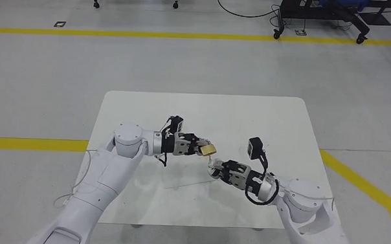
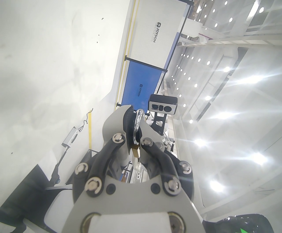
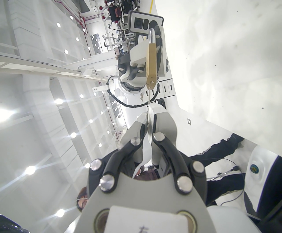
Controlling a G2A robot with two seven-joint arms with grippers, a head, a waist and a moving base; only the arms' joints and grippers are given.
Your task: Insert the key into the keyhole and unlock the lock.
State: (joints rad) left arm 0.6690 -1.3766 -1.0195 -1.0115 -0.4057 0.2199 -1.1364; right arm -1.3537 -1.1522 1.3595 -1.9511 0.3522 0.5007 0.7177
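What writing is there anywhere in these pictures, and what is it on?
White wall panel: a brand name, not quoted.
Blue panel: the same brand name.
White tape on the right gripper: a handwritten mark, cut off, unreadable.
The lock and key: no legible print.

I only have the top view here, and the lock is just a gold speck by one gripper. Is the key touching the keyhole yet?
Observer: The right wrist view shows the key edge-on. Its tip meets the keyhole end of the lock, and most of the blade is outside.
Operator: What holds the key?
Observer: The right gripper, shut on it just behind the blade.
Operator: And how is the lock gripped?
Observer: In the left wrist view the left gripper clamps the steel shackle, not the brass body.
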